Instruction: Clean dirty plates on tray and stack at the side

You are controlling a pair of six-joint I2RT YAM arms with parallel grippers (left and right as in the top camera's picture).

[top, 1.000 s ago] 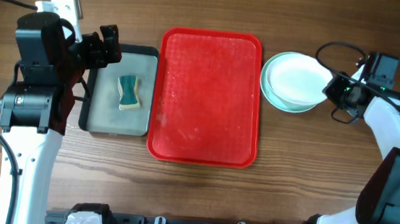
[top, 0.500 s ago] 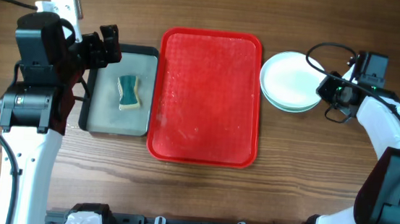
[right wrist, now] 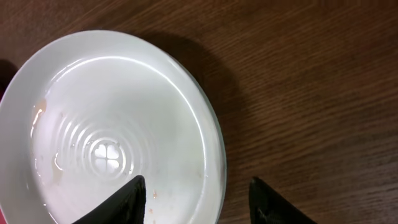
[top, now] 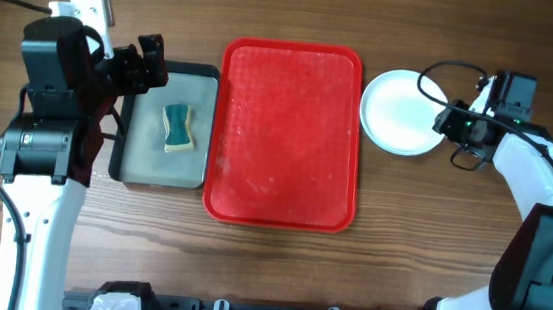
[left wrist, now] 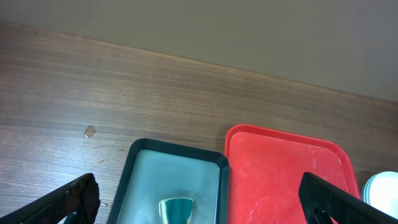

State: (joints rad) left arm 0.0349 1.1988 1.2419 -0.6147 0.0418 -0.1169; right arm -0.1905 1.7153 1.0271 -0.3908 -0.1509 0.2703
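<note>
White plate, its rim between the right tool's half-spread fingers, just beside the red tray.

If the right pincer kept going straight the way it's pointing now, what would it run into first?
The white plate. Its rim lies right ahead of the right pincer, roughly between the open fingers. Height above it is unclear, so the tips might skim over.
</note>
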